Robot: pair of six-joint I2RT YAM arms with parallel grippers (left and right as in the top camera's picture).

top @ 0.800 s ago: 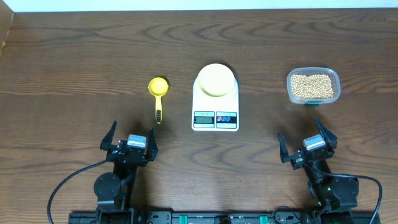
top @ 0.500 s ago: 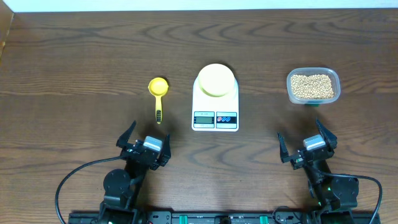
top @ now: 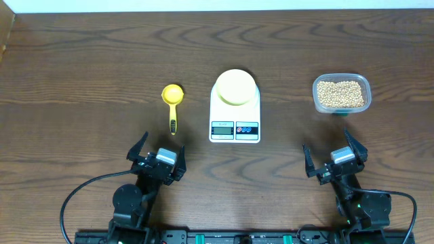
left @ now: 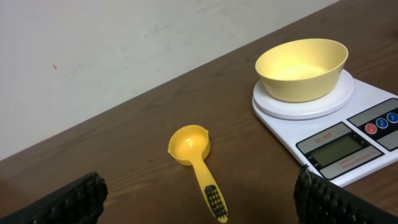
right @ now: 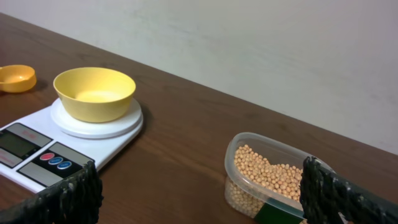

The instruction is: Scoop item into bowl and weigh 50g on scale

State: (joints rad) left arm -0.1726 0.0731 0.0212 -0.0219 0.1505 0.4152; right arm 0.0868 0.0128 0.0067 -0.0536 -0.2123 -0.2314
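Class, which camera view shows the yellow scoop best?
Left wrist: the scoop lies whole and close, cup and ribbed handle clear. Overhead shows the scoop whole but small. Right wrist catches only the scoop's cup at the left edge.

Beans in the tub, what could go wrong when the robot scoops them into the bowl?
The scoop lies flat on the table, so the open left tool might push it away instead of grabbing its thin handle. The tub of beans sits on the far side of the scale from the scoop, so round beans could spill and roll on the way. The bowl just rests on the scale, so a bump might slide it off.
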